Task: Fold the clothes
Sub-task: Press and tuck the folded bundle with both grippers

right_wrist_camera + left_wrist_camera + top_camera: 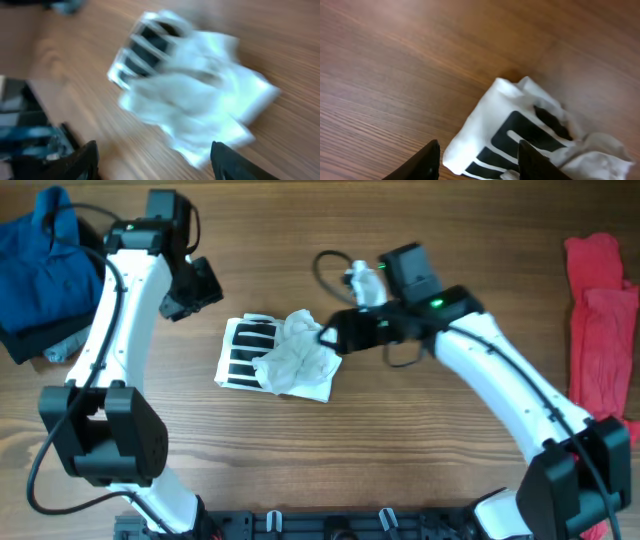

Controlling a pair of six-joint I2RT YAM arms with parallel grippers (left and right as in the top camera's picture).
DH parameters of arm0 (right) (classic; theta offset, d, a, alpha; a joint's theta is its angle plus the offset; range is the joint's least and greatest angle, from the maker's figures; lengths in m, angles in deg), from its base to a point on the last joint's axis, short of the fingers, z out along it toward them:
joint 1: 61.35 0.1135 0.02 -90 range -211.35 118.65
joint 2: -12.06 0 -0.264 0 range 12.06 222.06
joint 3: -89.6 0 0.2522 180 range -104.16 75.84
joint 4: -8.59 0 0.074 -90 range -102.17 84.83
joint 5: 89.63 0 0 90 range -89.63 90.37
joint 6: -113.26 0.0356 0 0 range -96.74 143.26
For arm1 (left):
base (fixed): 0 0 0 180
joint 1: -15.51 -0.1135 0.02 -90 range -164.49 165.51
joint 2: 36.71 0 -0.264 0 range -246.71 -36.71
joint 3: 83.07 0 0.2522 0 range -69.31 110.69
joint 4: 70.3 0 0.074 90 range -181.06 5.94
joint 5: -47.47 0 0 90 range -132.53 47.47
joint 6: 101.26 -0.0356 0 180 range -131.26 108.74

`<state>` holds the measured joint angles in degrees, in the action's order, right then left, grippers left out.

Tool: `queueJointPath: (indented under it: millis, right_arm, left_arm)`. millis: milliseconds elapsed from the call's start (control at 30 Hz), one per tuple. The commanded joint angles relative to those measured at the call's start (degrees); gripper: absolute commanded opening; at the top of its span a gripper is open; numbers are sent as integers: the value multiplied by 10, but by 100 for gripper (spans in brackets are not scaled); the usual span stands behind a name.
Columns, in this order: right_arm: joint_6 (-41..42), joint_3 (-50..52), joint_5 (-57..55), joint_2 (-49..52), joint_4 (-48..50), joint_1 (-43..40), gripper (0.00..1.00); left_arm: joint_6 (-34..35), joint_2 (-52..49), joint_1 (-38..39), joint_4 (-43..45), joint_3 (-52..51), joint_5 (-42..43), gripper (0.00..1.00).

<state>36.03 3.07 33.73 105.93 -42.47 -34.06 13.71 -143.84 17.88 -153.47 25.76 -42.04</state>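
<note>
The white T-shirt with black block stripes (280, 356) lies bunched and partly folded at the table's middle. It also shows in the left wrist view (520, 132) and, blurred, in the right wrist view (185, 85). My left gripper (195, 288) is open and empty, up and to the left of the shirt; its fingers (480, 162) frame the shirt's corner. My right gripper (335, 332) is open and empty at the shirt's right edge; its fingers (155, 162) are apart with nothing between them. A blue garment (45, 265) lies at the far left. Red shirts (600, 310) lie at the far right.
A dark piece (60, 345) peeks from under the blue garment. A black cable (335, 265) loops behind the right arm. A black rail (330, 525) runs along the table's front edge between the two arm bases.
</note>
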Motion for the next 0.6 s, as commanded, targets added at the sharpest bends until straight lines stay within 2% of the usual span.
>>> queueJointPath:
  millis: [0,300,400,567]
  right_arm:
    - [79,-7,38,29,56,56,73]
    - [155,-7,78,133,183,134,71]
    - [158,-7,73,146,192,147,71]
    - [158,-7,0,147,163,153,70]
  left_arm:
    - [-10,-29,-3,16,-41,20,50]
    - [-19,-62,-3,33,-73,20,50]
    - [-21,-65,-4,46,-87,21,50]
    - [-23,-66,-3,55,-97,21,50]
